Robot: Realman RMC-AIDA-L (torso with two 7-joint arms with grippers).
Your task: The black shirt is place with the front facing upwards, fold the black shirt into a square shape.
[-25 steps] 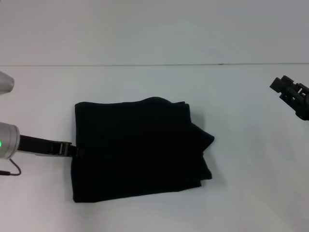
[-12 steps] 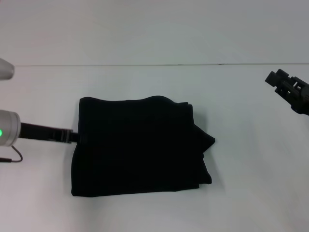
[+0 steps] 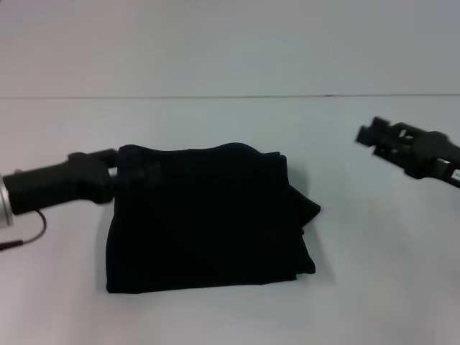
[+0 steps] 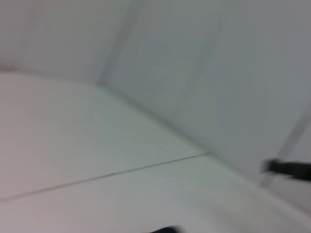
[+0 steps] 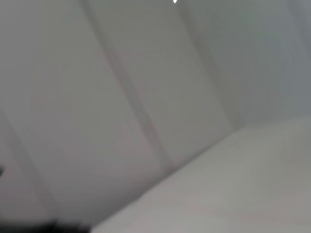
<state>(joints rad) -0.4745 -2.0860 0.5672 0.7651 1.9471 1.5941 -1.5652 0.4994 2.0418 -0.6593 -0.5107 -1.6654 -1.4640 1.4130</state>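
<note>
The black shirt (image 3: pixel 205 219) lies folded into a rough rectangle in the middle of the white table (image 3: pixel 230 122). A loose point of cloth sticks out at its right side. No print or label shows. My left gripper (image 3: pixel 109 167) is at the shirt's far left corner, its tip raised above the dark cloth. My right gripper (image 3: pixel 370 135) hangs above the table to the right of the shirt, well apart from it. Both wrist views show only blurred table and wall.
The table's far edge (image 3: pixel 230 96) meets a plain grey wall. A thin cable (image 3: pixel 25 241) loops from my left arm near the table's left side.
My left arm has swung up from the shirt's left edge to its far left corner. My right gripper has moved left and slightly down toward the shirt. The shirt's far edge looks about the same.
</note>
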